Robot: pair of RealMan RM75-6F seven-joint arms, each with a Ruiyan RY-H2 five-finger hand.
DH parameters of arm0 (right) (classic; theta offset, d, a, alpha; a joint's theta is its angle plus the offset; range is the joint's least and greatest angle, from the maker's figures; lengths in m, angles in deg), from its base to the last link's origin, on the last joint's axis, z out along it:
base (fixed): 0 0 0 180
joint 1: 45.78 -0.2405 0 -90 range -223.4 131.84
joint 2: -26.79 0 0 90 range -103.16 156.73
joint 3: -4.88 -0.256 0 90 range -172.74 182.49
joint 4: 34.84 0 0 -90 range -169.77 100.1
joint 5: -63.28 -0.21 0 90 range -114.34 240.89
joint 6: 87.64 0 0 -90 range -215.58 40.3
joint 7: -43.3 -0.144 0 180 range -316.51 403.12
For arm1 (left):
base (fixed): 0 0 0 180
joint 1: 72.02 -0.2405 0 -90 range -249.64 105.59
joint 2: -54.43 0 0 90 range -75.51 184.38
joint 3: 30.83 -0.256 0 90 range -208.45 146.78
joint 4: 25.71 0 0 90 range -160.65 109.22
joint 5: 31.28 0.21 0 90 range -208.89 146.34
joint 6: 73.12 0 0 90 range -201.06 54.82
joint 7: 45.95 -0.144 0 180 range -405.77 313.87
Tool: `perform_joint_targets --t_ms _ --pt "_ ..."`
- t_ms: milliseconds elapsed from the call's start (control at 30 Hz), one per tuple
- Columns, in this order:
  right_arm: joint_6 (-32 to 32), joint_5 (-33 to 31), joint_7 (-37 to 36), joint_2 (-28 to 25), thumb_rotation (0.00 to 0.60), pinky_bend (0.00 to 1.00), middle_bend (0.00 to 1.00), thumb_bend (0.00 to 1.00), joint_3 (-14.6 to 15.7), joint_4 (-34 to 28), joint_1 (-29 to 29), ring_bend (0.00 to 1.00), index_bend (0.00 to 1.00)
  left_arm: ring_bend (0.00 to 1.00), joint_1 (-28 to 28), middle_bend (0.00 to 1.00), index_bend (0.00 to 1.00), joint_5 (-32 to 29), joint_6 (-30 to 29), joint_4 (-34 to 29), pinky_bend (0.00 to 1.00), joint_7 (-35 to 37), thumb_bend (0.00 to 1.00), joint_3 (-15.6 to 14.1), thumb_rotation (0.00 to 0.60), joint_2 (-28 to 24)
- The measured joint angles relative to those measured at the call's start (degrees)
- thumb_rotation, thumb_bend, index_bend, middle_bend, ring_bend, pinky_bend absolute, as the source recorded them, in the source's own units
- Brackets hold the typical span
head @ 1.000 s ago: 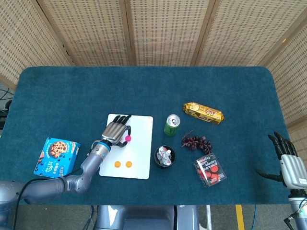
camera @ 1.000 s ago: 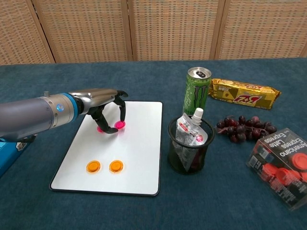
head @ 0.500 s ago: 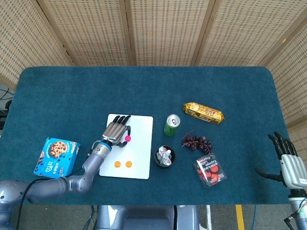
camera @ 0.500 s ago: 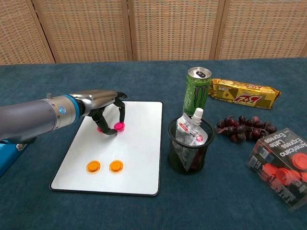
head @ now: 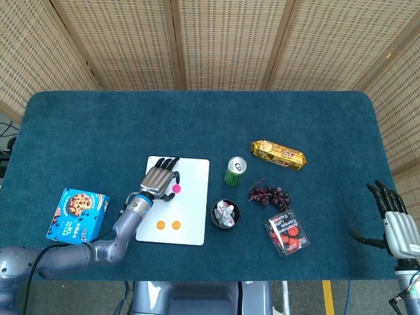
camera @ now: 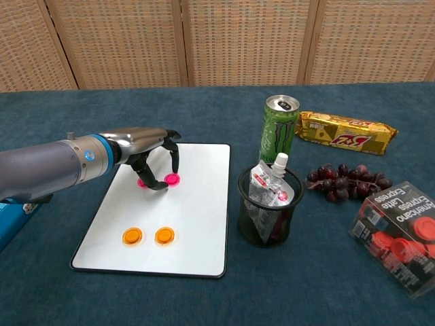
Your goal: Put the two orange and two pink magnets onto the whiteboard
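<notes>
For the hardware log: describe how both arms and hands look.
The left arm is a smooth grey tube with a blue ring at the wrist; the left hand is metallic grey with black fingers. The right hand is pale grey with black fingers.

Your left robot hand (camera: 146, 153) arches over the upper part of the whiteboard (camera: 197, 204), with bare board to its right and below it down to the orange magnets (camera: 144, 236). At the board's right edge the black mesh cup (camera: 268, 214) and green can (camera: 279, 129) stand close, blocking passage toward the frame's right. The far edge of the counter (head: 197, 121) lies open. The cookie box (head: 77, 214) sits at lower left.
</notes>
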Motion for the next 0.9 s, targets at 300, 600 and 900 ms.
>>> perform_joint_targets --t_ms 300,600,900 --pt "0.12 0.13 0.02 0.07 0.600 0.00 0.00 0.16 -0.01 0.11 -0.01 0.00 0.00 0.00 -0.50 0.00 0.27 0.73 -0.54 -2.79 0.00 1.05 0.30 0.33 0.600 -1.89" --pt "0.52 0.19 0.47 0.26 0.600 0.00 0.00 0.16 -0.11 0.21 0.04 0.00 0.00 0.00 -5.86 0.00 0.02 11.52 -6.53 -15.06 0.00 8.29 0.14 -0.10 0.600 -11.67" --pt "1.65 0.31 2.71 0.84 0.600 0.00 0.00 0.16 -0.38 0.23 0.21 0.00 0.00 0.00 -19.96 0.00 0.00 25.22 -22.69 -22.81 0.00 17.49 0.04 -5.82 0.600 -25.39"
